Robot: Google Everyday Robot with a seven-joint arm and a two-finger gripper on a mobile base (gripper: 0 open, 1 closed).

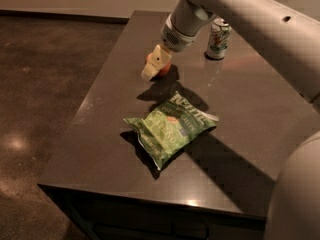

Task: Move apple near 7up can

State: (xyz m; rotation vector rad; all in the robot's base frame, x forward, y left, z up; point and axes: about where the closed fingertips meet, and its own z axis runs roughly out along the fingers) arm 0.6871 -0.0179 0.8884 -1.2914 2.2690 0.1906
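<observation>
The apple [163,69], red-orange, sits on the dark table at the far left of middle, mostly hidden behind my gripper. My gripper [154,65] reaches down from the upper right and sits right in front of the apple, its pale fingers [152,68] at the apple's left side. The 7up can [218,38], white and green with a silver top, stands upright at the back of the table, to the right of the apple and well apart from it.
A green chip bag [171,126] lies in the middle of the table [260,114], in front of the apple. My arm [260,24] crosses the upper right. The table's left edge is close to the apple; the floor lies beyond.
</observation>
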